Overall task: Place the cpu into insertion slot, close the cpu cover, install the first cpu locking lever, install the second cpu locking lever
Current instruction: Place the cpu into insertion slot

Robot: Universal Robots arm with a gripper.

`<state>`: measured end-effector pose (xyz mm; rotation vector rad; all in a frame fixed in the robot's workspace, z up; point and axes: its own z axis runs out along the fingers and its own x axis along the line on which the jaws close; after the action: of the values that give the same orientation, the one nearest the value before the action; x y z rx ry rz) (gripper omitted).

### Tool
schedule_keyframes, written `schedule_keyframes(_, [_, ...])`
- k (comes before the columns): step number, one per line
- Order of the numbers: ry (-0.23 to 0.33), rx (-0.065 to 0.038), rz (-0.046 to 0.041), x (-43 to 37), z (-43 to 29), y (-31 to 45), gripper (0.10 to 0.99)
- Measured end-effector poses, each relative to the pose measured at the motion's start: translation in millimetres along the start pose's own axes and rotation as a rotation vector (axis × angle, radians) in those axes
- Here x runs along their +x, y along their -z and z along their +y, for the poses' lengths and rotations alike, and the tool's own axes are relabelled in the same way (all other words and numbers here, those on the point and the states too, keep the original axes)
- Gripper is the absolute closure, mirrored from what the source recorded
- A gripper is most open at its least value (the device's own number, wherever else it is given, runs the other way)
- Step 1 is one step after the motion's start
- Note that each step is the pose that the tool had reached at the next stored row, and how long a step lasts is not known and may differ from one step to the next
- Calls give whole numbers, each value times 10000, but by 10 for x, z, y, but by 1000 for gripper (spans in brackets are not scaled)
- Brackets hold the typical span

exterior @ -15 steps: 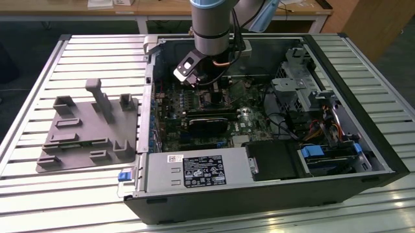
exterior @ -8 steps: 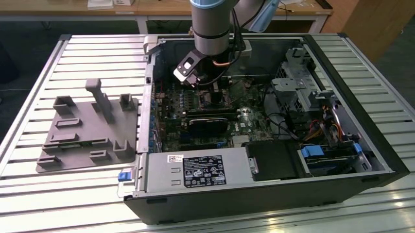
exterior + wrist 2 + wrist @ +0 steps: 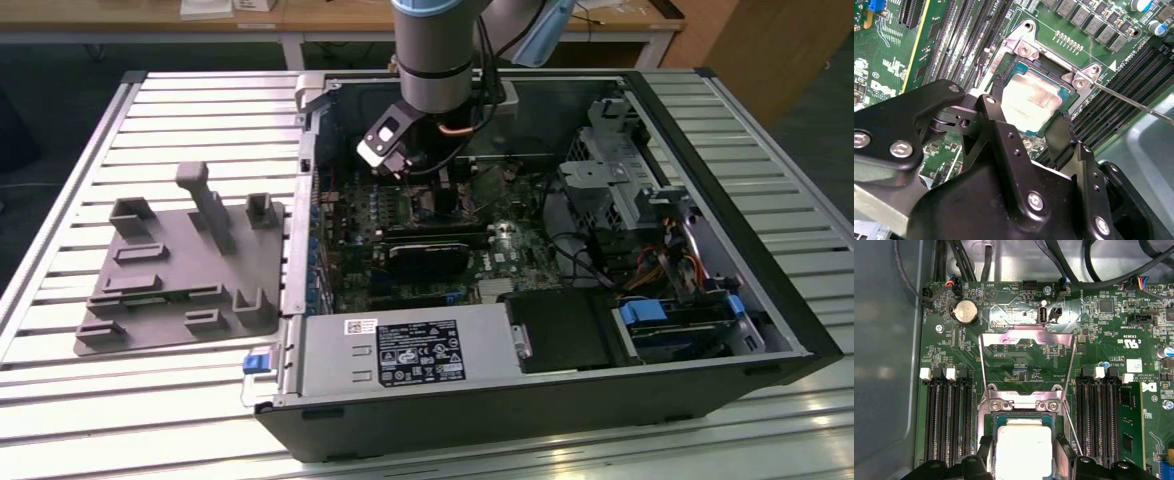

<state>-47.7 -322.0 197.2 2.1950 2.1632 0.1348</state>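
The cpu [image 3: 1021,445], a flat square chip with a dull silver face [image 3: 1031,97], lies in the insertion slot [image 3: 1021,47] on the green motherboard. My gripper [image 3: 1023,456] hangs straight over it, one black finger [image 3: 995,102] against each of two opposite edges of the chip. The cpu cover [image 3: 1026,335], a silvery frame with a big window, stands swung open past the slot. Two thin locking levers [image 3: 1073,426] [image 3: 983,365] stick up unlatched, one each side. In the exterior view the gripper [image 3: 424,178] is low inside the open computer case.
Black memory slots [image 3: 946,420] run along both sides of the socket, with a round coin battery [image 3: 966,311] and cables beyond. A black card [image 3: 430,250], drive bays [image 3: 674,320] and the case walls surround the work area. A grey fixture [image 3: 180,270] sits outside the case at the exterior view's left.
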Motion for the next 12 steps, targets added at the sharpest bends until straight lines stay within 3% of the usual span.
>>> schedule_keyframes(7, [0, 0, 1, 2, 8, 78, 478])
schedule_keyframes(12, [0, -1, 1, 2, 8, 81, 478])
